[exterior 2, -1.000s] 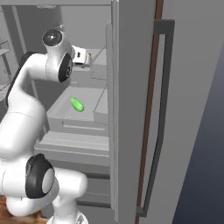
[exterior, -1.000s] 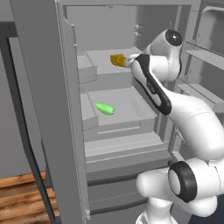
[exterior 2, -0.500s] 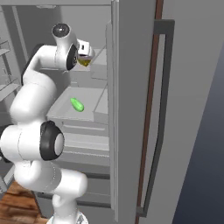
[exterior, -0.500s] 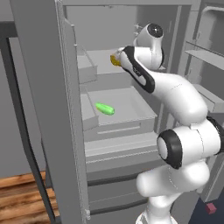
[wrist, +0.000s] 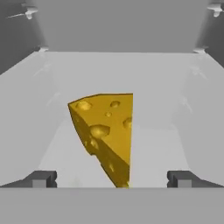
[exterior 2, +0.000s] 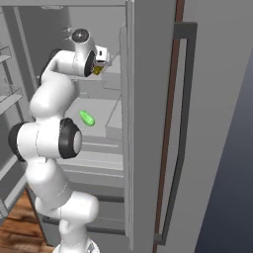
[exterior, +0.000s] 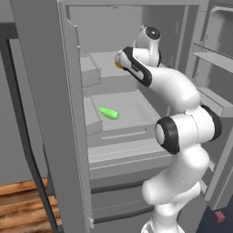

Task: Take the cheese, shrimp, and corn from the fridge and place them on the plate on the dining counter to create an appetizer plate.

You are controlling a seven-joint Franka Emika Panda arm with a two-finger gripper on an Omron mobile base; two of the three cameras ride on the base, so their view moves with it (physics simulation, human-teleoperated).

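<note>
The cheese point(wrist: 107, 135), a yellow-orange wedge with holes, stands on the upper shelf of the open fridge point(exterior: 136, 150). My gripper point(wrist: 111, 179) is open, with its two tips point(wrist: 41, 178) level with the wedge's near base, one on each side and not touching it. From the sides a sliver of cheese point(exterior: 117, 64) point(exterior 2: 97, 70) shows just past the hand. The green corn point(exterior: 109, 113) point(exterior 2: 87, 118) lies in the tray one shelf lower. The shrimp, the plate and the dining counter are out of view.
The fridge's open left door point(exterior: 41, 113) stands to the left of the arm, and door shelves point(exterior: 214, 54) jut out on the right. A long dark handle point(exterior 2: 170, 138) runs down the other door. Closed drawers point(exterior: 118, 182) sit below the shelves, over a wooden floor point(exterior: 22, 200).
The arm has stretched further into the upper shelf, bringing the hand up to the cheese. The jaws stayed open. The corn has not moved.
</note>
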